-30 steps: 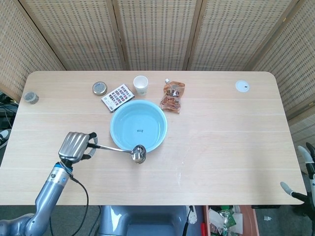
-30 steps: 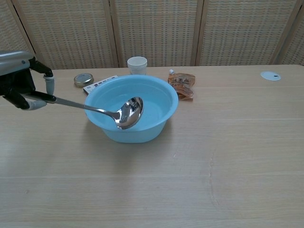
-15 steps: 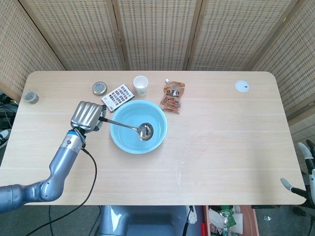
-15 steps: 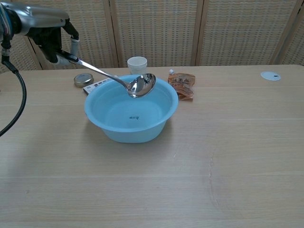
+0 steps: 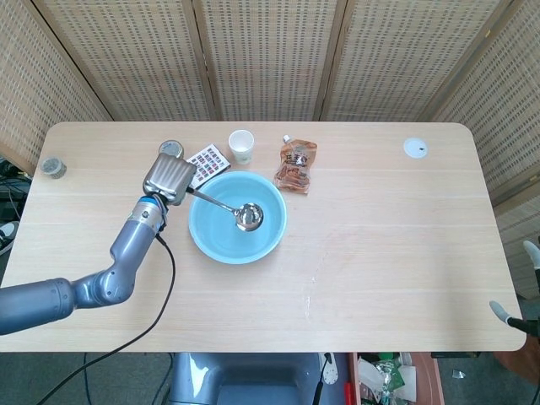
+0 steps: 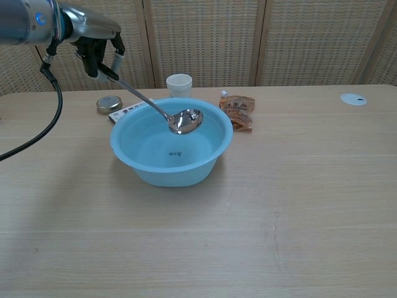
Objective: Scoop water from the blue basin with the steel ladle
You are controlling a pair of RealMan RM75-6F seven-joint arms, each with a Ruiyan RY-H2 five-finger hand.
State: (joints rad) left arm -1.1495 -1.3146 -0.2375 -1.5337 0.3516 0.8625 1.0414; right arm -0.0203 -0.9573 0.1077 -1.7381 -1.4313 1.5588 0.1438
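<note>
Surface: a pale wooden table [image 5: 388,253] stands before woven rattan screen panels [image 5: 270,59].
Far left edge: a small round tin [image 5: 52,168] shows only from the head view.
Left hand: the left hand [image 5: 168,178] is raised above the table's left part and grips the handle end of the steel ladle [image 5: 226,207].
Ladle axis: the handle slopes down from the hand toward the right; the bowl end [image 6: 185,120] hangs over the inside of the blue basin [image 6: 141,162], open side up.
Ladle contents: possibly some water in it, but the shine makes that hard to tell.
Behind the basin: a round metal lid [image 6: 109,103], a patterned card box [image 5: 204,161], a white paper cup [image 6: 179,85], then a brown snack pouch [image 6: 238,110].
Far right: a white disc [image 5: 414,148] lies near the back corner.
Right hand: only light fingertips [image 5: 504,313] show at the head view's lower right edge, off the table; its pose cannot be told.
</note>
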